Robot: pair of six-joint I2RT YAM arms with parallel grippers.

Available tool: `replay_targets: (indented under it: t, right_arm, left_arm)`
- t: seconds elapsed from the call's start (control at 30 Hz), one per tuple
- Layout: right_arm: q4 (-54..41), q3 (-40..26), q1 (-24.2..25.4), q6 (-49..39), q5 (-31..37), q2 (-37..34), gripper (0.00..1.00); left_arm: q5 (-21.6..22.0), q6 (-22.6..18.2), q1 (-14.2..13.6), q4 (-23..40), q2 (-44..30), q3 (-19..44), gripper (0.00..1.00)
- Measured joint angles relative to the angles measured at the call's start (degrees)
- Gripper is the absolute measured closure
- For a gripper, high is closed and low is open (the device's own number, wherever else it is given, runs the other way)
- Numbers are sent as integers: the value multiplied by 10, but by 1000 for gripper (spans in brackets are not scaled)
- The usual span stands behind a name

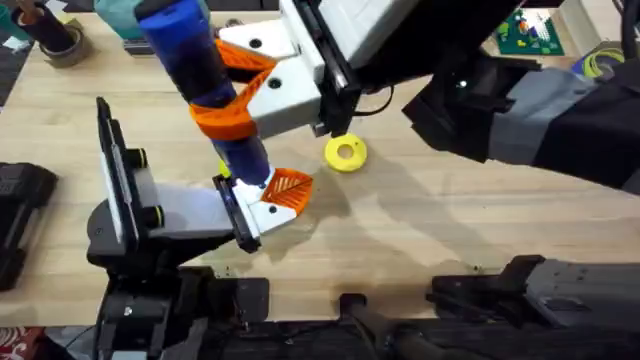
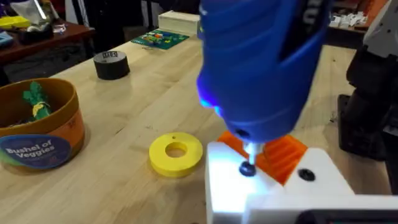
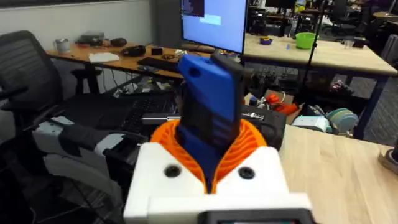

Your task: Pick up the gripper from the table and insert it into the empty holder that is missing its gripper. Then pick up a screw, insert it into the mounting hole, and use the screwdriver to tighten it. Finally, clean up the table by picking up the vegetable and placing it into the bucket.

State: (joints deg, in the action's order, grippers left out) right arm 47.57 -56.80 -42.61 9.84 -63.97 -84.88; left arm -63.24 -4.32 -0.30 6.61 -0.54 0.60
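Observation:
My right gripper (image 1: pixel 228 90) reaches across from the right and is shut on the blue screwdriver (image 1: pixel 205 70), its orange pads (image 3: pixel 245 146) on both sides of the body. The screwdriver stands nearly upright. Its pale tip rests on a dark screw (image 2: pixel 247 169) in the white holder (image 2: pixel 273 193) of my left gripper (image 1: pixel 265 203). The orange ribbed gripper (image 1: pixel 289 187) sits in that holder, just behind the screw (image 2: pixel 283 152). The bucket (image 2: pixel 46 134) stands off to the side with a green vegetable (image 2: pixel 34 102) inside it.
A flat yellow ring (image 1: pixel 346 152) lies on the wooden table close to the holder. A black tape roll (image 2: pixel 112 64) and a green circuit board (image 2: pixel 160 38) sit farther back. The right arm's dark body (image 1: pixel 520 110) spans the upper right.

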Motion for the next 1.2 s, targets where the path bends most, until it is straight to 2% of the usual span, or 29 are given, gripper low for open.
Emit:
replay_targets:
  t: [1.2]
  right_arm:
    - [-9,4,0,-22,-2,0,978]
  left_arm:
    - [0,0,0,0,0,0,996]
